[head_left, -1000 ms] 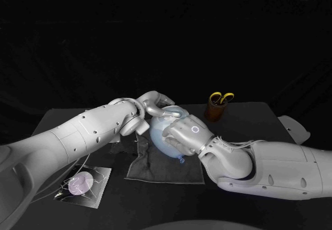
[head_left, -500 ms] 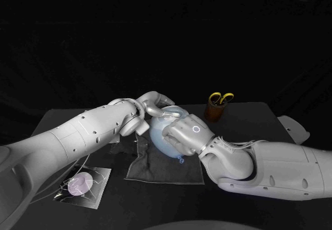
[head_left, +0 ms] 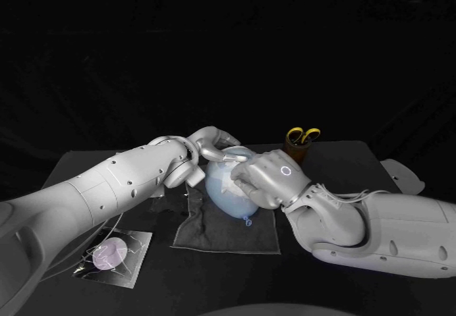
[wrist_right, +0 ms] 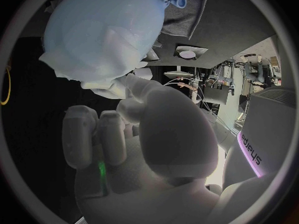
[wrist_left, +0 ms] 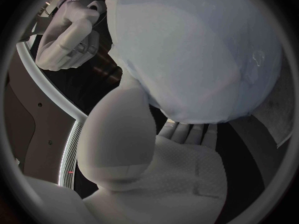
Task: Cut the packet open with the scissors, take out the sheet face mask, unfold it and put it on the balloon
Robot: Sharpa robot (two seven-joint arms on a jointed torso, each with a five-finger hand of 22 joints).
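Watching the balloon [head_left: 228,189] hang nearly upright over the grey cloth [head_left: 214,236], knot [head_left: 249,221] pointing down toward me and the sheet mask [wrist_right: 109,40] draped on it, I see my left hand [head_left: 209,147] curled over its top and my right hand [head_left: 269,178] fisted against its side, only the left gripping it.

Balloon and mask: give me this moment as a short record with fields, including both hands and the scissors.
balloon: pale blue, over a dark cloth
sheet mask: draped on the balloon
left hand: grips the balloon's top
right hand: fingers curled against the balloon; a pinch cannot be told
scissors: upright in brown cup
packet: front left of table
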